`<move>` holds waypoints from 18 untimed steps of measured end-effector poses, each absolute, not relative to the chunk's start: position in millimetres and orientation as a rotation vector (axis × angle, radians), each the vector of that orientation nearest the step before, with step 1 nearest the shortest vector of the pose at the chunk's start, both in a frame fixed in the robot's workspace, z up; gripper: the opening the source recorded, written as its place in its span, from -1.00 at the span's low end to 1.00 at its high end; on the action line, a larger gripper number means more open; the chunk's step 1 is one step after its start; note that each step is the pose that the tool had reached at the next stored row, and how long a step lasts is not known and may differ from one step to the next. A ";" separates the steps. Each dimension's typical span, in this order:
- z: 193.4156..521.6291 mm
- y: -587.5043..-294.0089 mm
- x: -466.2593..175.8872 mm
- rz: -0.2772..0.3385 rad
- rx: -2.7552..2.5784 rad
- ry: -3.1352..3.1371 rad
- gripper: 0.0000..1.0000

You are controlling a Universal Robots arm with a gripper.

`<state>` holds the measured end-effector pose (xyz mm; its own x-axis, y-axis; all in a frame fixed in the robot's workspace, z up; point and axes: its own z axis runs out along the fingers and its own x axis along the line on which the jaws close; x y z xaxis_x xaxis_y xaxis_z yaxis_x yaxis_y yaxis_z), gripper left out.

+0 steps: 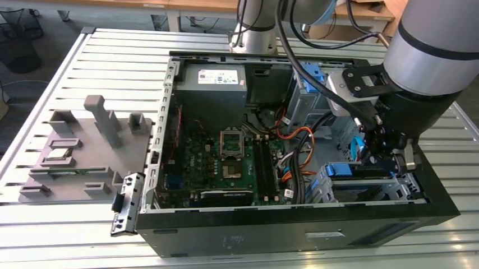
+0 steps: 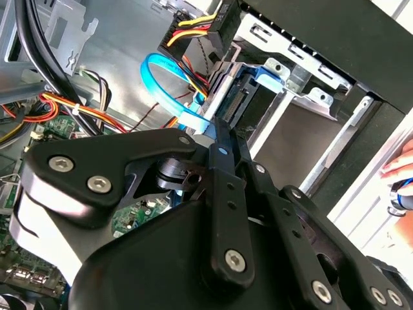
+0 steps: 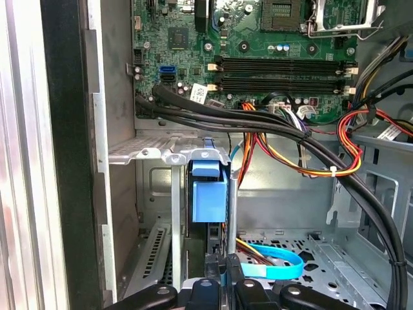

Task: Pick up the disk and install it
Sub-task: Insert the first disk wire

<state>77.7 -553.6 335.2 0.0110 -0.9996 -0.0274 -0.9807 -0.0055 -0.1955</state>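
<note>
The disk (image 3: 210, 192) shows edge-on by its blue carrier end, standing in the metal drive cage (image 3: 145, 154) at the case's front corner. The second wrist view has the same blue end (image 2: 248, 97) between the cage rails. My gripper (image 3: 214, 227) is shut, its thin black fingers (image 2: 222, 161) nearly together. Their tips are at the light blue cable's end, and I cannot tell whether they pinch any part of it. In the exterior view the gripper (image 1: 374, 162) hangs over the cage beside the blue carrier (image 1: 350, 170), on the exterior view's right.
The open computer case (image 1: 172, 112) lies on a slatted metal table (image 1: 112, 56). A light blue data cable (image 3: 274, 265) and bundled black and orange wires (image 3: 303, 148) run close to the cage. A grey fixture (image 1: 82, 145) sits at the exterior view's left. A person's hand (image 2: 400, 171) is outside the case.
</note>
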 end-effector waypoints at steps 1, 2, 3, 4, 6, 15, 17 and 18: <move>334.7 -553.6 77.7 -0.178 -2.114 2.097 -0.68; 334.3 -553.7 77.7 -0.178 -2.114 2.097 -0.68; 333.9 -553.6 77.6 -0.178 -2.114 2.097 -0.68; 333.9 -553.7 77.6 -0.178 -2.114 2.097 -0.68; 333.8 -553.7 77.6 -0.178 -2.114 2.097 -0.68; 331.7 -553.7 77.6 -0.178 -2.114 2.097 -0.68; 331.7 -553.6 77.6 -0.178 -2.114 2.097 -0.68; 331.9 -553.7 77.6 -0.178 -2.114 2.097 -0.68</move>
